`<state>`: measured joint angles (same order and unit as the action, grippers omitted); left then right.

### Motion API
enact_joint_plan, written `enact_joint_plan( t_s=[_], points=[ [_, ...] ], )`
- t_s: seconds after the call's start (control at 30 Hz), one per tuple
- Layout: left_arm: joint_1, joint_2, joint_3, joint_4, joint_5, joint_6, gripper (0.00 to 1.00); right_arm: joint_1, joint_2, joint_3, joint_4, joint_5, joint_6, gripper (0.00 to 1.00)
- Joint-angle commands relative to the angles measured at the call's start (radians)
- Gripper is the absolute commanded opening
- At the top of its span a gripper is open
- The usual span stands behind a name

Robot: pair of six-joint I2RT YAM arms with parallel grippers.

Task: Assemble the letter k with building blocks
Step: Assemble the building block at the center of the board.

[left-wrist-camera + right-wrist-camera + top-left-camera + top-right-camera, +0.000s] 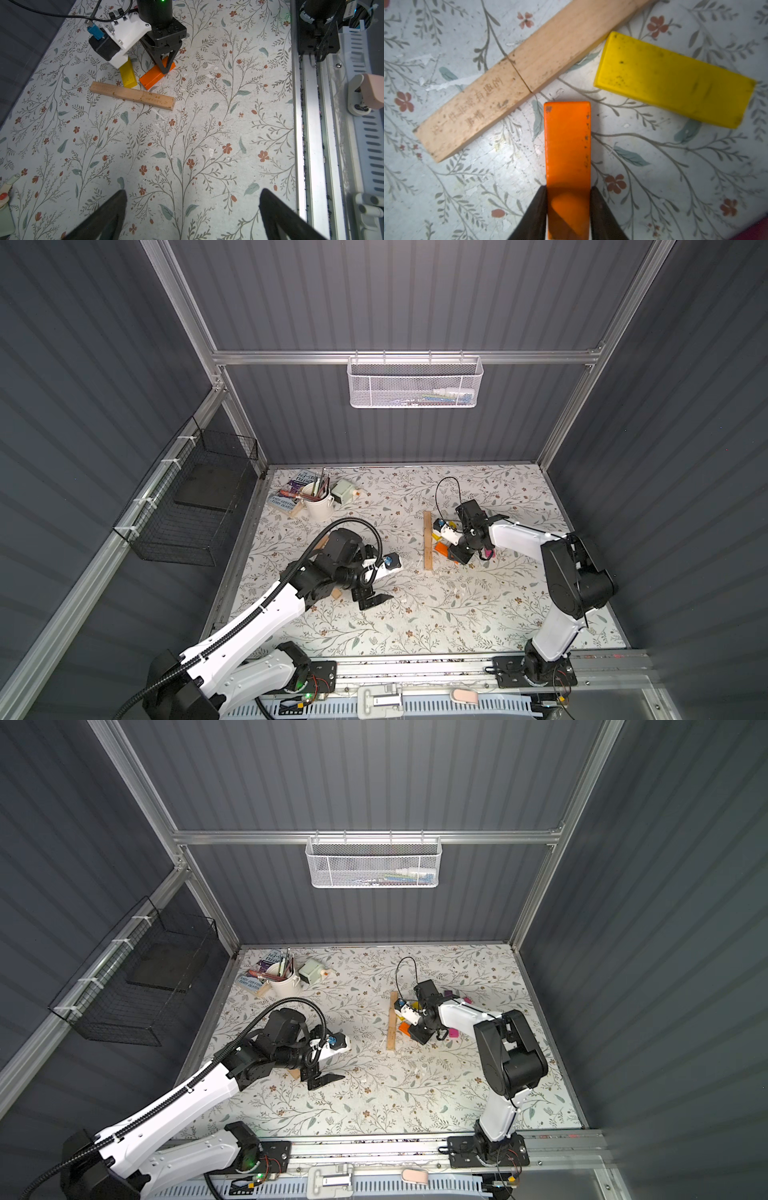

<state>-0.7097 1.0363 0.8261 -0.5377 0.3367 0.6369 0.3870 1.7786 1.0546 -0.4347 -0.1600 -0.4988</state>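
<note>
Walls (83, 364) dim in both top views, table (415, 614) brightly lit from overhead, frame lines (399, 357) bowing at the edges. Right wrist view: bright patch beside the orange block (568, 145), right claw (568, 188) dark, blurred.

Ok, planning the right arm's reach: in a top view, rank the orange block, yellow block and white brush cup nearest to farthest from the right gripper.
1. Orange block, clamped in the right gripper.
2. Yellow block, close by, beside the tan planks.
3. White brush cup, far-left corner.
</note>
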Motion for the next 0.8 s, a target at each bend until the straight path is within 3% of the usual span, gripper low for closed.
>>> enact_joint_plan(
  t_s=[0.0,0.77],
  points=[
    [0.000,0.004,-0.007,-0.006,0.000,0.020,1.00,-0.004,0.020,0.025,-0.004,-0.023,0.000,0.33],
    [0.000,0.008,-0.011,-0.003,-0.031,0.027,1.00,-0.005,0.057,0.046,0.004,-0.036,0.005,0.33]
  ],
)
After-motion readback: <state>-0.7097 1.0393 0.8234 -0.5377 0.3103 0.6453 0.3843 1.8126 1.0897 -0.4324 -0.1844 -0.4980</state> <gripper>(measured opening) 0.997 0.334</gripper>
